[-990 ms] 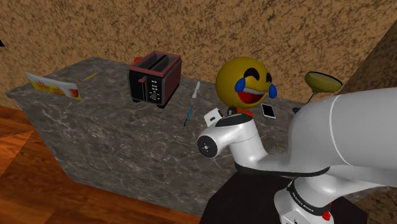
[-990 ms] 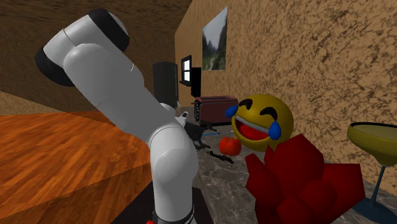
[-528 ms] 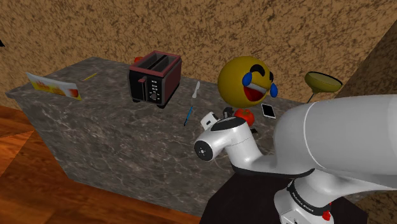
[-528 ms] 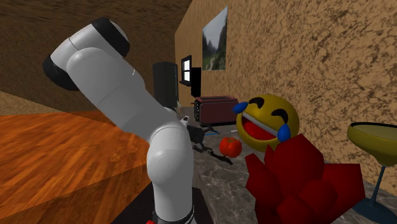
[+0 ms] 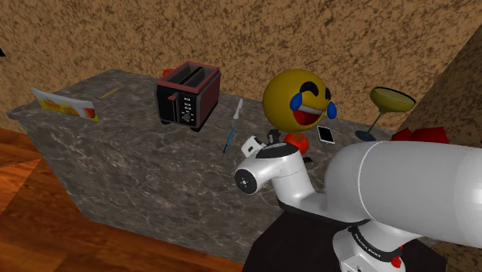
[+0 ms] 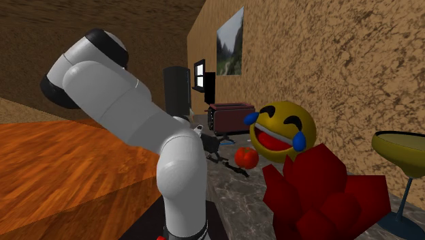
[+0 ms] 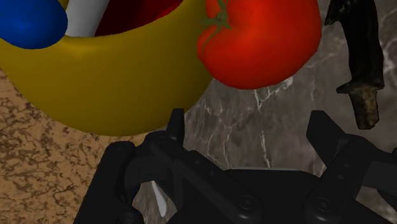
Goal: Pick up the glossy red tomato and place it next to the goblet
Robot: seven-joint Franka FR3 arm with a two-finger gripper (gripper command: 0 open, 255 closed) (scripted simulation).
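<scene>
Shoulder view, worktop [image 5: 139,166]: a dark, veined stone slab set against a brown speckled wall [image 5: 324,39].
Shoulder view, tomato [image 5: 297,141]: red, resting on the worktop just in front of the yellow laughing-face ball [image 5: 297,99], close to the white arm [image 5: 270,174].
Shoulder view, goblet [image 5: 390,100]: a yellowish bowl on a blue stem, upright and well apart from the tomato toward this view's right. A phone [image 5: 327,134] lies flat between the two.
Shoulder view, other things: a black and red toaster [image 5: 188,96] stands toward this view's left. A blue pen [image 5: 229,141] lies near the arm. A red faceted object [image 5: 421,135] sits just beside the goblet's foot.
Second exterior view, tomato: on the worktop, low beside the ball and on its arm side. The ball stands between it and the goblet at this view's right edge.
Second exterior view, red faceted object: in the foreground, in front of the ball and the goblet.
Second exterior view, toaster: farther along the wall, behind the tomato.
Wrist view, end effector [image 7: 248,127]: the fingers are spread wide with nothing between them, and bare worktop shows in the gap.
Wrist view, tomato: beyond the fingertips and untouched by them, with its green stalk showing. It is hard against the ball, but I cannot tell whether the two touch.
Wrist view, slim dark object [image 7: 359,57]: lies on the worktop on the tomato's far side from the ball.
</scene>
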